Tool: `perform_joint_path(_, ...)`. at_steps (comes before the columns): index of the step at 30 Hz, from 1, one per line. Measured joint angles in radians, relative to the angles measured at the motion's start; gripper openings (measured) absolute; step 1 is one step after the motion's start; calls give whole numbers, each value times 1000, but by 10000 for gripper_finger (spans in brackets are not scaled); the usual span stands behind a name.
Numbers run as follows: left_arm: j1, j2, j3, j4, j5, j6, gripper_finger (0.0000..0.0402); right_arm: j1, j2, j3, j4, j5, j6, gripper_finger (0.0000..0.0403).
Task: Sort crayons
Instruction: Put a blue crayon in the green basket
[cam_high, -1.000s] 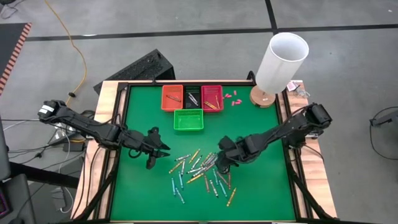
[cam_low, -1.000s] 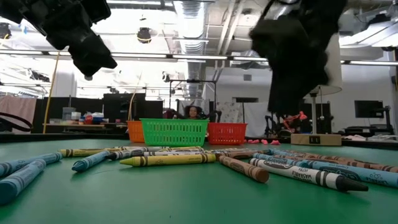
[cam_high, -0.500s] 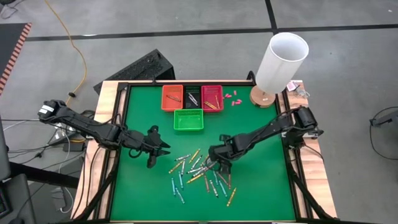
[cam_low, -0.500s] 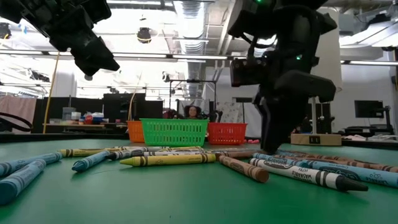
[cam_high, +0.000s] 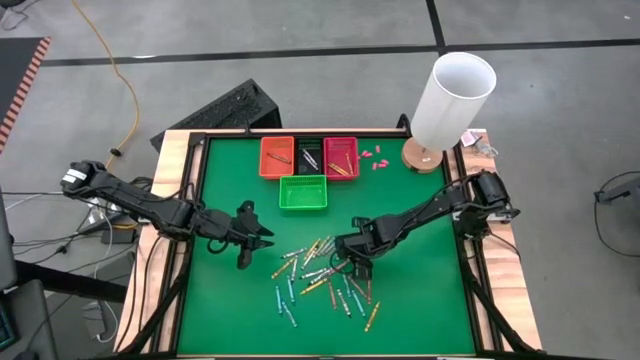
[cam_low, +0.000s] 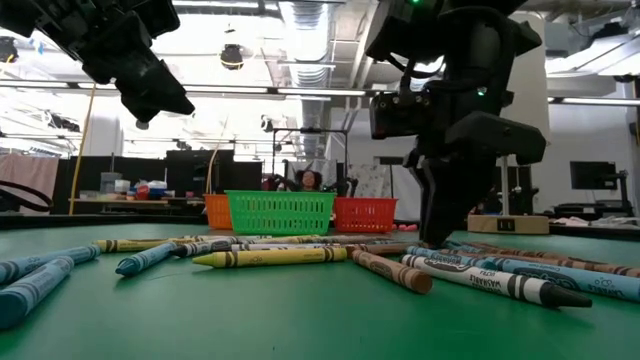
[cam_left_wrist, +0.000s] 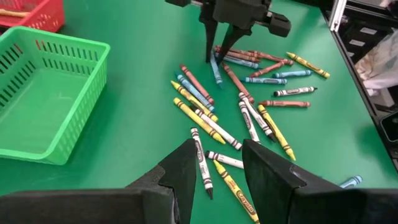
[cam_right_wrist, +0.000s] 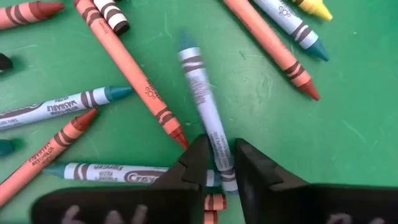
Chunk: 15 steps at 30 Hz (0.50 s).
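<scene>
- You have four baskets near the bench's far edge: an orange basket (cam_high: 276, 156), a black basket (cam_high: 309, 155) and a red basket (cam_high: 341, 156) in a row, with a green basket (cam_high: 303, 192) just in front of them.
- The crayons (cam_high: 322, 274) lie loose in one spread at the bench's middle, toward the near edge; some two dozen, too overlapped for you to count exactly by colour.
- Your right gripper (cam_right_wrist: 217, 163) is down in that spread with its jaws closing on either side of a blue-tipped crayon (cam_right_wrist: 202, 93) that lies flat on the green surface.
- Your left gripper (cam_high: 252, 240) hangs above the bench left of the spread, jaws parted and grasping nothing.
- One white lamp (cam_high: 449, 100) stands at the far right corner, with a few pink bits (cam_high: 372, 158) beside the red basket.
</scene>
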Motion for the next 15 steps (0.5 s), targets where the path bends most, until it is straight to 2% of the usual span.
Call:
perform_joint_path(5, 0, 0, 0, 0, 0, 4, 119, -8, 1, 0, -12, 0, 3, 11)
perform_joint_path(10, 0, 0, 0, 0, 0, -1, 119, -14, 4, 28, -35, 0, 6, 8)
perform_joint_path(15, 0, 0, 0, 0, 0, -39, 119, -28, 4, 114, -101, 17, -27, 3)
